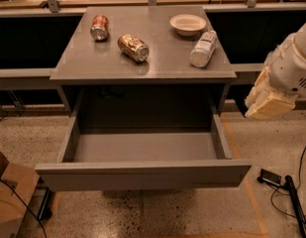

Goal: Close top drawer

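The top drawer [142,175] is a broad dull-grey drawer pulled far out of the grey cabinet [142,66]. Its flat handle-less front panel faces me and its shallow grey inside [142,147] holds nothing. My gripper [266,100], cream-coloured on a white arm, hangs to the right of the cabinet, level with the cabinet top's right edge. It is above and to the right of the drawer's right wall and touches nothing.
On the cabinet top lie a red can [99,27], a crushed gold can [133,47], a white bowl [187,24] and a white bottle [202,49] on its side. A cardboard box [9,200] stands at lower left. Cables and a black device [271,177] lie on the floor at lower right.
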Motion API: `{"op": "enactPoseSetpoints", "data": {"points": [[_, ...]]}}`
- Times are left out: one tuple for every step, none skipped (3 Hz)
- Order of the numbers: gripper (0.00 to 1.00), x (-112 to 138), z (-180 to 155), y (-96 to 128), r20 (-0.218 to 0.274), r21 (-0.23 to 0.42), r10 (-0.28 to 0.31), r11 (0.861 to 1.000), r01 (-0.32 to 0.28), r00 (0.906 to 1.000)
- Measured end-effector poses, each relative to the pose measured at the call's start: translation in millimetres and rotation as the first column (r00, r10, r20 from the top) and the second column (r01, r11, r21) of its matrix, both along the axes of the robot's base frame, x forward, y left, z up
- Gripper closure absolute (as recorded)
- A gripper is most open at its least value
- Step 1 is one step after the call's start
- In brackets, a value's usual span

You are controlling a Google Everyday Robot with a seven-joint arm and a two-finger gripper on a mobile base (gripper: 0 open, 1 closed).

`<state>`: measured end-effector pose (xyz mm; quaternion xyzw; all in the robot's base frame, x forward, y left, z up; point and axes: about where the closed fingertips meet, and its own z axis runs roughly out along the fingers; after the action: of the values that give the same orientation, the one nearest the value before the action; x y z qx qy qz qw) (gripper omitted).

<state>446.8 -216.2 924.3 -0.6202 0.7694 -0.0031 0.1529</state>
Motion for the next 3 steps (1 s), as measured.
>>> {"op": "enactPoseSetpoints", "data": {"points": [[0.92,-0.2,1.8,0.5,0.005,-0.001,0.000,1.000,0.000,1.0000],[1.00,-7.4,-21.0,4.9,-0.059,-0.013,0.021,1.000,-0.022,0.9981],[1.00,-23.1,-78.0,15.3,-0.181,0.037,0.032,0.999,-0.026,0.9830]]}}
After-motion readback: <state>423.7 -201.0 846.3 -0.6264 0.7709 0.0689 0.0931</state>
